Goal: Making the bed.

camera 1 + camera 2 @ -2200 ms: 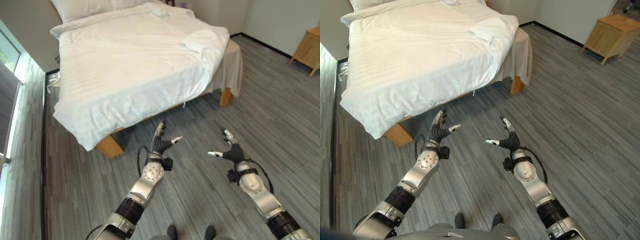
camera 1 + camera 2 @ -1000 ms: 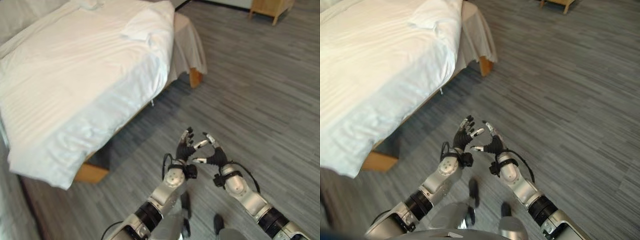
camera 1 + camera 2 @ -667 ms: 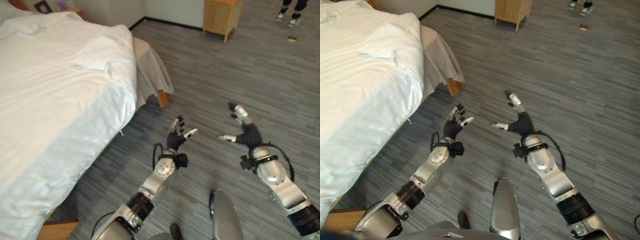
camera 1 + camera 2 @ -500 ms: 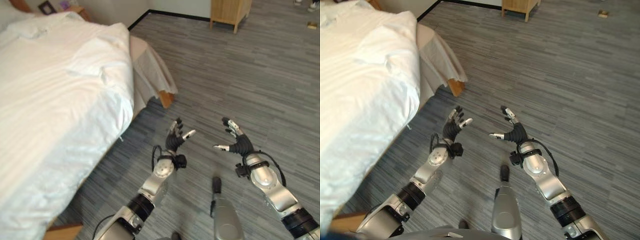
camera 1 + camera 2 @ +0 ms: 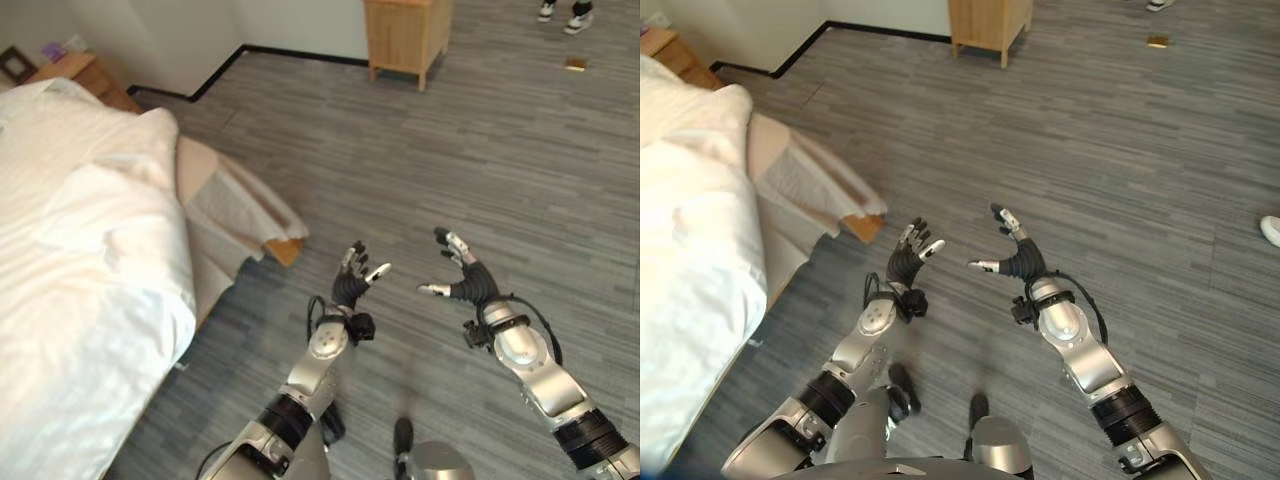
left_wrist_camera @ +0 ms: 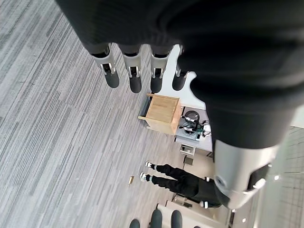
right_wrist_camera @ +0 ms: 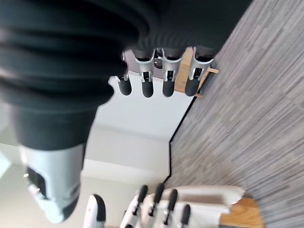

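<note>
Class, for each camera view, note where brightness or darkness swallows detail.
Left eye view: the white duvet is washed out by glare, and its folds barely show. Left wrist view: the left hand has a dark cover that reads near black against the lit floor. Right wrist view: the right hand is dark against a bright wall.

I see the bed [image 5: 215,245] at my left, a rumpled white duvet [image 5: 80,300] lying on it, beige sheet [image 5: 235,205] hanging at its far corner over grey floor [image 5: 480,150].
</note>
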Tool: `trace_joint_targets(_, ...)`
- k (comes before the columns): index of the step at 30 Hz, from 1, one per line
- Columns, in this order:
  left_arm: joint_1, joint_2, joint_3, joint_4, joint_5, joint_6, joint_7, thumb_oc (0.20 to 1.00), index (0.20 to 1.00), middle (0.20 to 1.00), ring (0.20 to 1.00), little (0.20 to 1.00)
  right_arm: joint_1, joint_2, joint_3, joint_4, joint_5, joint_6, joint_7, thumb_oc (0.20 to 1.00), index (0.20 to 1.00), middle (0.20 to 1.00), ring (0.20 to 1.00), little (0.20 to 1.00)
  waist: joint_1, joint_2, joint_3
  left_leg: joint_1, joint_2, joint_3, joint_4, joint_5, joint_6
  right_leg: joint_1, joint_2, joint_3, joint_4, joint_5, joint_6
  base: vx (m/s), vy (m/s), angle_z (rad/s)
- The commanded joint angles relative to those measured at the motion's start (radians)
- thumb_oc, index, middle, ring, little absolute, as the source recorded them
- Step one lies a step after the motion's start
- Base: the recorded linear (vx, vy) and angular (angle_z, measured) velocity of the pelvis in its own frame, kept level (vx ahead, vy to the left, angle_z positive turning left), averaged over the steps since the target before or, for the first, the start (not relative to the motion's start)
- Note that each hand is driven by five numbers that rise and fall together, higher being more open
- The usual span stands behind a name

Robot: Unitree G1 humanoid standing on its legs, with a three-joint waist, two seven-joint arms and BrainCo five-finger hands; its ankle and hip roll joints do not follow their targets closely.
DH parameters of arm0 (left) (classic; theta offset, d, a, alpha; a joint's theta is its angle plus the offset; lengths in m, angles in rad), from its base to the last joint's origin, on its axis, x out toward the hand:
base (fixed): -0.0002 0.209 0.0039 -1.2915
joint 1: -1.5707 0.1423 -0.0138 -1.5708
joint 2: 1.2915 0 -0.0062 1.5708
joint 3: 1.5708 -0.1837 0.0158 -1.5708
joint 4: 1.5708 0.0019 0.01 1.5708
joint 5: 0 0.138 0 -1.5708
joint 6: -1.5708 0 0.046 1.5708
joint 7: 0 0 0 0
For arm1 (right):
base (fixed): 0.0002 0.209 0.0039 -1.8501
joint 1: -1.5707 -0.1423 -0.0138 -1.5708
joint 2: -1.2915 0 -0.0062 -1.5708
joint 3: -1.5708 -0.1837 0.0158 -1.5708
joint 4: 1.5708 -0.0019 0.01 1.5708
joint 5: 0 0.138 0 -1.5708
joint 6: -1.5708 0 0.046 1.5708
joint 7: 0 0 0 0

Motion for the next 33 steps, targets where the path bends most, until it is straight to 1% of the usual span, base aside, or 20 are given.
trace_joint_targets(1,-0.051,-0.071,-0.026,-0.042,0.016,-0.039,-0.018,1.000,1.000,1.000,1.000,1.000,0.014,-0.037,-0.061,-0.073,-0.016,-0.068,-0.016,1.000,1.000,1.000,1.000,1.000,-0.024,0.058,-0.070,0.205,0.118,0.250,-0.043,0.066,-0.050,0.027,-0.118,-0.138,0.018,-0.071,0.150,0.60,-0.053,0.01)
trace_joint_targets(4,-0.032,-0.068,-0.024,-0.044,0.006,-0.025,-0.012,1.000,1.000,1.000,1.000,1.000,0.023,-0.011,-0.055,-0.052,-0.028,-0.058,-0.024,1.000,1.000,1.000,1.000,1.000,-0.014,0.057,-0.084,0.228,0.046,0.208,-0.091,0.044,-0.015,0.078,-0.126,-0.146,0.074,-0.089,0.169,0.50,-0.005,0.58)
trace_joint_targets(5,-0.026,-0.059,-0.042,-0.056,-0.001,-0.025,-0.024,1.000,1.000,1.000,1.000,1.000,0.036,0.009,-0.060,-0.056,-0.033,-0.063,-0.036,1.000,1.000,1.000,1.000,1.000,-0.002,0.058,-0.094,0.265,0.010,0.201,-0.125,0.014,0.028,0.072,-0.132,-0.170,0.193,-0.091,0.192,0.27,0.060,0.68)
trace_joint_targets(7,-0.036,-0.044,-0.051,-0.056,0.001,-0.006,-0.034,1.000,1.000,1.000,1.000,1.000,0.037,0.019,-0.066,-0.057,-0.034,-0.062,-0.039,1.000,1.000,1.000,1.000,1.000,-0.003,0.057,-0.095,0.321,-0.031,0.200,-0.158,-0.023,0.072,0.013,-0.175,-0.185,0.416,-0.059,0.251,0.29,0.071,0.48)
trace_joint_targets(9,-0.040,-0.022,-0.053,-0.064,0.015,0.002,-0.035,1.000,1.000,1.000,1.000,1.000,0.030,0.030,-0.074,-0.056,-0.045,-0.056,-0.047,1.000,1.000,1.000,1.000,1.000,-0.021,0.064,-0.078,0.340,-0.058,0.159,-0.167,-0.053,0.120,-0.135,-0.205,-0.135,0.691,0.075,0.273,0.21,-0.019,1.67)
trace_joint_targets(10,-0.044,-0.015,-0.053,-0.065,0.021,0.006,-0.034,1.000,1.000,1.000,1.000,1.000,0.025,0.031,-0.082,-0.054,-0.048,-0.052,-0.060,1.000,1.000,1.000,1.000,1.000,-0.028,0.071,-0.076,0.346,-0.063,0.117,-0.173,-0.065,0.124,-0.183,-0.193,-0.088,0.714,0.065,0.273,0.22,-0.066,2.05)
trace_joint_targets(12,-0.043,-0.002,-0.050,-0.073,0.020,0.004,-0.041,1.000,1.000,1.000,1.000,1.000,0.034,0.027,-0.104,-0.069,-0.052,-0.051,-0.077,1.000,1.000,1.000,1.000,1.000,-0.052,0.072,-0.067,0.359,-0.083,0.043,-0.175,-0.081,0.123,-0.241,-0.184,-0.015,0.676,0.016,0.258,0.19,-0.068,1.66)
trace_joint_targets(13,-0.043,-0.002,-0.051,-0.073,0.020,0.004,-0.042,1.000,1.000,1.000,1.000,1.000,0.035,0.027,-0.105,-0.069,-0.052,-0.050,-0.076,1.000,1.000,1.000,1.000,1.000,-0.056,0.070,-0.067,0.359,-0.084,0.039,-0.174,-0.082,0.123,-0.239,-0.186,-0.019,0.677,0.014,0.258,0.30,-0.267,1.95)
trace_joint_targets(14,-0.027,0.015,-0.046,-0.071,0.010,0.006,-0.057,1.000,1.000,1.000,1.000,1.000,0.054,0.030,-0.132,-0.069,-0.073,-0.040,-0.101,1.000,1.000,1.000,1.000,1.000,-0.077,0.071,-0.072,0.369,-0.096,-0.067,-0.175,-0.100,0.112,-0.273,-0.151,0.082,0.470,-0.050,0.195,0.32,-0.298,1.98)
trace_joint_targets(18,0.007,0.029,-0.039,-0.059,0.000,0.005,-0.084,1.000,1.000,1.000,1.000,1.000,0.097,0.043,-0.183,-0.074,-0.093,-0.021,-0.150,1.000,1.000,1.000,1.000,1.000,-0.109,0.047,-0.076,0.372,-0.118,-0.251,-0.175,-0.132,0.097,-0.316,-0.069,0.406,0.248,-0.009,0.199,0.22,-0.239,1.72)
trace_joint_targets(20,0.016,0.037,-0.035,-0.060,-0.009,0.006,-0.098,1.000,1.000,1.000,1.000,1.000,0.114,0.047,-0.198,-0.082,-0.097,-0.018,-0.156,1.000,1.000,1.000,1.000,1.000,-0.113,0.043,-0.080,0.372,-0.117,-0.292,-0.175,-0.142,0.094,-0.317,-0.079,0.423,0.212,0.005,0.204,0.14,-0.218,2.29)
trace_joint_targets(21,0.048,0.061,-0.022,-0.075,-0.019,0.011,-0.132,1.000,1.000,1.000,1.000,1.000,0.129,0.049,-0.221,-0.086,-0.124,-0.009,-0.153,1.000,1.000,1.000,1.000,1.000,-0.089,0.037,-0.099,0.386,-0.117,-0.339,-0.174,-0.156,0.088,-0.296,-0.119,0.397,0.154,0.029,0.201,0.18,-0.266,1.94)
trace_joint_targets(22,0.051,0.063,-0.024,-0.078,-0.019,0.012,-0.133,1.000,1.000,1.000,1.000,1.000,0.132,0.051,-0.221,-0.087,-0.125,-0.009,-0.153,1.000,1.000,1.000,1.000,1.000,-0.097,0.035,-0.099,0.387,-0.117,-0.349,-0.174,-0.155,0.089,-0.286,-0.122,0.386,0.147,0.031,0.201,0.21,-0.376,1.28)
trace_joint_targets(23,0.092,0.083,0.003,-0.090,-0.027,0.010,-0.148,1.000,1.000,1.000,1.000,1.000,0.131,0.053,-0.233,-0.083,-0.143,-0.006,-0.150,1.000,1.000,1.000,1.000,1.000,-0.070,0.029,-0.113,0.396,-0.105,-0.370,-0.161,-0.143,0.076,-0.272,-0.138,0.351,0.146,0.060,0.203,0.14,-0.313,1.05)
trace_joint_targets(26,0.145,0.107,0.050,-0.113,-0.040,0.010,-0.157,1.000,1.000,1.000,1.000,1.000,0.124,0.051,-0.244,-0.074,-0.151,0.005,-0.132,1.000,1.000,1.000,1.000,1.000,-0.043,0.020,-0.127,0.398,-0.092,-0.395,-0.113,-0.161,0.060,-0.220,-0.147,0.304,0.106,0.073,0.194,0.12,-0.301,0.93)
trace_joint_targets(27,0.171,0.120,0.071,-0.140,-0.039,0.007,-0.166,1.000,1.000,1.000,1.000,1.000,0.119,0.039,-0.254,-0.070,-0.149,0.016,-0.110,1.000,1.000,1.000,1.000,1.000,-0.013,0.009,-0.128,0.362,-0.082,-0.410,-0.031,-0.163,0.040,-0.173,-0.153,0.260,0.070,0.070,0.174,0.03,-0.160,0.68)
trace_joint_targets(29,0.175,0.121,0.074,-0.142,-0.035,0.010,-0.168,1.000,1.000,1.000,1.000,1.000,0.119,0.036,-0.257,-0.075,-0.143,0.015,-0.098,1.000,1.000,1.000,1.000,1.000,-0.010,0.003,-0.124,0.338,-0.077,-0.413,0.008,-0.159,0.030,-0.148,-0.156,0.232,0.048,0.069,0.167,0.06,-0.200,0.52)
trace_joint_targets(31,0.163,0.124,0.104,-0.132,-0.013,0.010,-0.157,1.000,1.000,1.000,1.000,1.000,0.119,0.014,-0.266,-0.087,-0.157,0.016,-0.089,1.000,1.000,1.000,1.000,1.000,-0.012,-0.022,-0.113,0.282,-0.012,-0.285,0.130,-0.114,0.007,-0.071,-0.165,0.130,0.017,0.043,0.144,0.10,-0.216,0.41)
trace_joint_targets(32,0.162,0.124,0.106,-0.132,-0.012,0.011,-0.157,1.000,1.000,1.000,1.000,1.000,0.117,0.014,-0.264,-0.085,-0.158,0.016,-0.089,1.000,1.000,1.000,1.000,1.000,-0.014,-0.022,-0.111,0.279,-0.009,-0.288,0.136,-0.116,0.005,-0.069,-0.162,0.128,0.017,0.042,0.143,0.11,-0.143,0.79)
trace_joint_targets(33,0.165,0.131,0.121,-0.132,-0.007,0.014,-0.162,1.000,1.000,1.000,1.000,1.000,0.113,0.008,-0.266,-0.093,-0.181,0.030,-0.088,1.000,1.000,1.000,1.000,1.000,-0.025,-0.038,-0.116,0.267,0.063,-0.108,0.153,-0.079,0.006,-0.043,-0.162,0.075,0.014,0.025,0.134,0.08,-0.078,0.81)
